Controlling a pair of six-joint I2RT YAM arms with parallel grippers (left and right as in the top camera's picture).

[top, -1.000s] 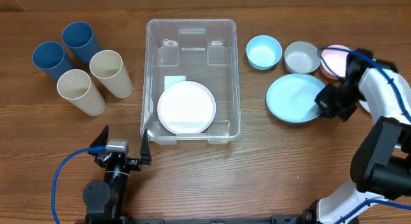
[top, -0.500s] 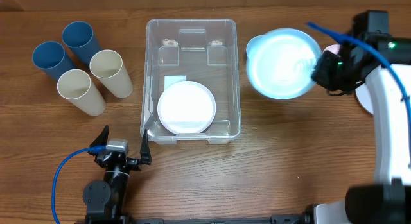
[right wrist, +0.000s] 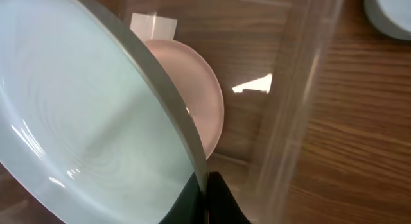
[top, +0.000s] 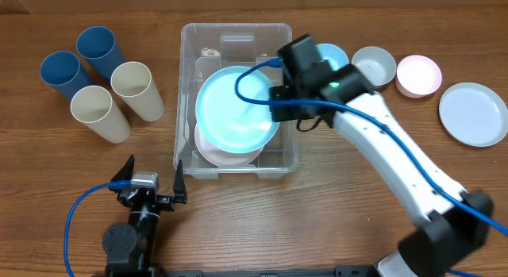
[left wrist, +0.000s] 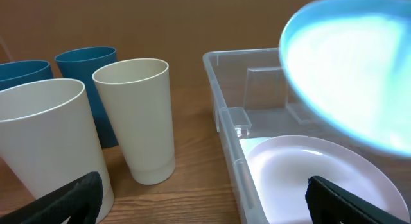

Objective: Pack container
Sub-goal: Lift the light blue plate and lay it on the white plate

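Packing done: pale plate [top: 228, 156] in container [top: 184, 86].
Right gripper [top: 276, 105]: clamped on blue plate [top: 234, 102], above container.
Remaining: bowls [top: 418, 75], cups [top: 136, 88], another plate [top: 475, 112].

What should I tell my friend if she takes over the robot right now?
Left gripper: open and empty, by the near-left corner of the large clear rectangular plastic container.
Right gripper: shut on the rim of the round light-blue plastic plate, held tilted over the container.
Done: one pinkish-white round plate lies flat in the container.
Left: lower the light-blue plate onto it and let go. Then probably pack what sits outside: two blue cups, two cream cups, three small bowls and a whitish round plate on the far right.
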